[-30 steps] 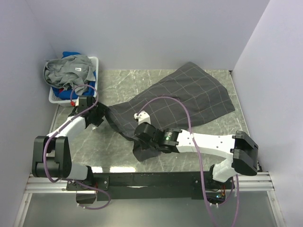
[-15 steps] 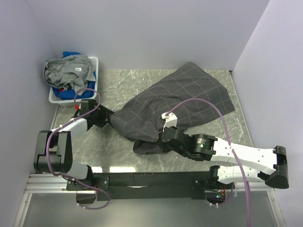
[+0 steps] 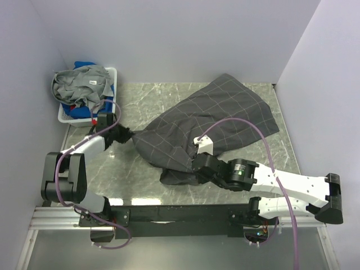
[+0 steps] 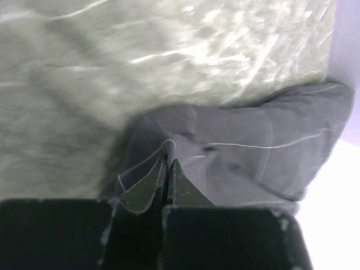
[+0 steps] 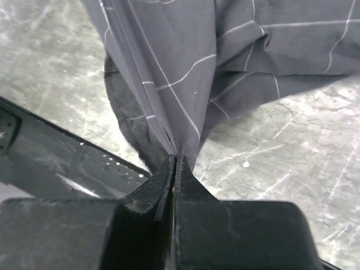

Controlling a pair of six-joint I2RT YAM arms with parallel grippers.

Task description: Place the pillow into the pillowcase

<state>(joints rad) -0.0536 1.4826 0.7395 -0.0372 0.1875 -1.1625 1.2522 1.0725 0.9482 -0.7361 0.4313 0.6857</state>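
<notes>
Left gripper [image 4: 167, 162] and right gripper [image 5: 175, 163] each clench a fold of the pillowcase [image 3: 225, 112]. The pillow is not in view; next, the mouth probably needs pulling taut.

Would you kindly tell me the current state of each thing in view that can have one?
Dark charcoal grid-lined fabric pillowcase: crumpled on the table, pinched at two places.
Left end effector: shut on the pillowcase's left end.
Right end effector: shut on a pillowcase fold at its near edge.
White plastic basket: heaped with grey and blue clothes.
</notes>
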